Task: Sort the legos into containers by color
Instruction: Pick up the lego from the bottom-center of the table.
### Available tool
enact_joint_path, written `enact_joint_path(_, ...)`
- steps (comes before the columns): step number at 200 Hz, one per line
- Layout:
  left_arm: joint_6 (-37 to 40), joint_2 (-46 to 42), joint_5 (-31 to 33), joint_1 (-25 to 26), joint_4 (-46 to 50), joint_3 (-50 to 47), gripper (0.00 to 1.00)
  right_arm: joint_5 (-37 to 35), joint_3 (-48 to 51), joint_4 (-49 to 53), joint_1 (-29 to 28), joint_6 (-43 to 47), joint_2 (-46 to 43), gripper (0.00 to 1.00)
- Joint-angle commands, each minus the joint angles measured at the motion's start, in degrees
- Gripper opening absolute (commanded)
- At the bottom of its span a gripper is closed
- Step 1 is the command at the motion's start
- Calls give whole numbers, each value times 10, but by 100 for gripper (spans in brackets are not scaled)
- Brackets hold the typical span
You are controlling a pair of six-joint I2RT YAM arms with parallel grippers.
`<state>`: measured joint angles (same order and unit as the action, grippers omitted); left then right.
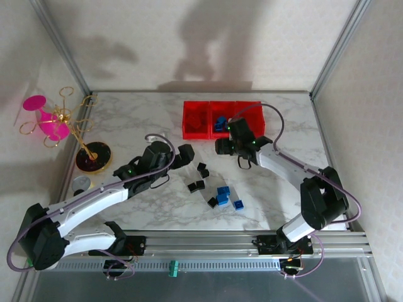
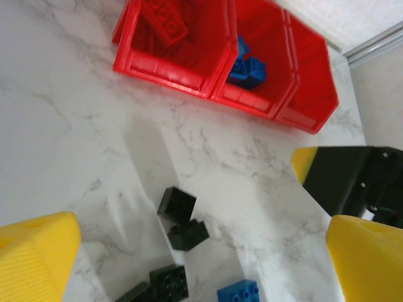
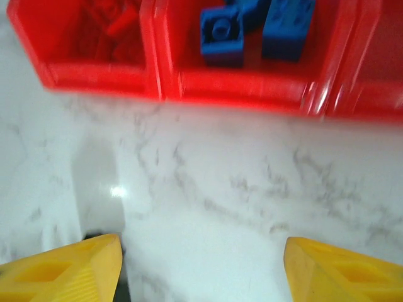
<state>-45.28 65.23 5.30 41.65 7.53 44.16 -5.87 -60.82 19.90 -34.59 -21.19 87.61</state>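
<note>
The containers (image 1: 196, 129) are three joined red bins at the back of the table. The left bin (image 2: 167, 66) holds red legos (image 2: 165, 25), the middle one (image 3: 239, 85) holds blue legos (image 3: 222, 34), and the right one (image 2: 308, 94) looks empty. Black legos (image 2: 177, 204) and blue legos (image 1: 223, 192) lie loose on the marble in front. My left gripper (image 2: 201, 264) hangs open just left of the black legos (image 1: 201, 168), holding nothing. Just in front of the middle bin, my right gripper (image 3: 201, 270) is open and empty above bare table.
A gold stand with a pink glass (image 1: 47, 119) and its round black disc base (image 1: 93, 157) occupy the left edge. Metal frame posts and walls close in the table on three sides. The right gripper's body (image 2: 352, 182) sits close on the right in the left wrist view.
</note>
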Motion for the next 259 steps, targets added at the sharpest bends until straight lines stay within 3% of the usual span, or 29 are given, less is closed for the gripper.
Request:
enact_joint_path(1, -23, -17, 7, 15, 7, -31, 100, 4, 36, 57, -27, -20, -38, 70)
enact_joint_path(66, -46, -57, 33, 41, -5, -99, 100, 14, 133, 97, -101, -71, -116, 73)
enact_joint_path(162, -70, -52, 57, 44, 3, -107, 100, -14, 141, 57, -164, -136, -27, 79)
enact_joint_path(259, -62, -50, 70, 44, 15, -94, 100, -39, 132, 52, -165, -130, 23, 57)
